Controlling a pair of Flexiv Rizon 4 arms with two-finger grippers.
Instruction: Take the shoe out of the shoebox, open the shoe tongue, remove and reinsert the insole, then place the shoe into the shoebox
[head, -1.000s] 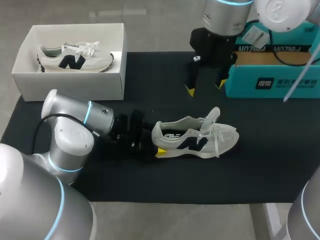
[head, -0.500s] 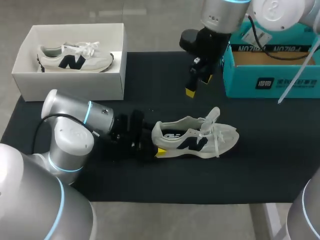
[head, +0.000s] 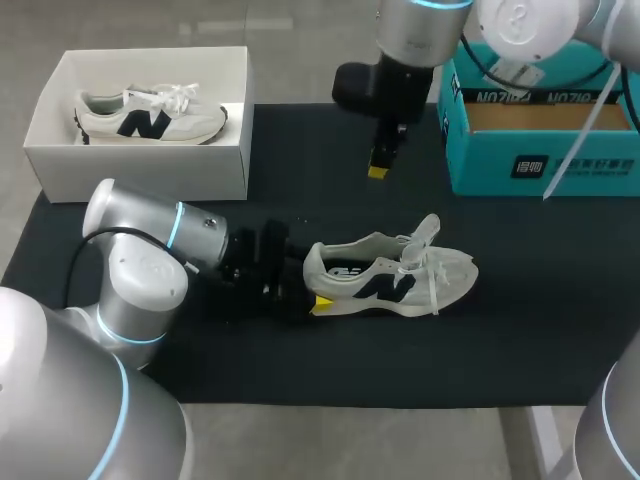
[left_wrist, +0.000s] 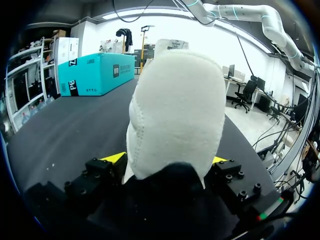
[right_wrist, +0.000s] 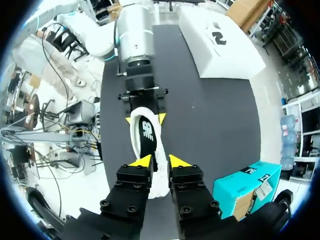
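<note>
Shoe (head: 390, 275) stands upright on the counter (head: 300, 170), its heel clamped between the left fingers (head: 321, 303), probably to steady it for opening the tongue (head: 428, 228). The right fingers (head: 378, 171) hover above, nearly together and empty.

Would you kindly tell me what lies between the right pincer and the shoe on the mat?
Only bare black mat: the head view shows the right pincer hanging beyond the shoe, with nothing on the stretch between them.
</note>
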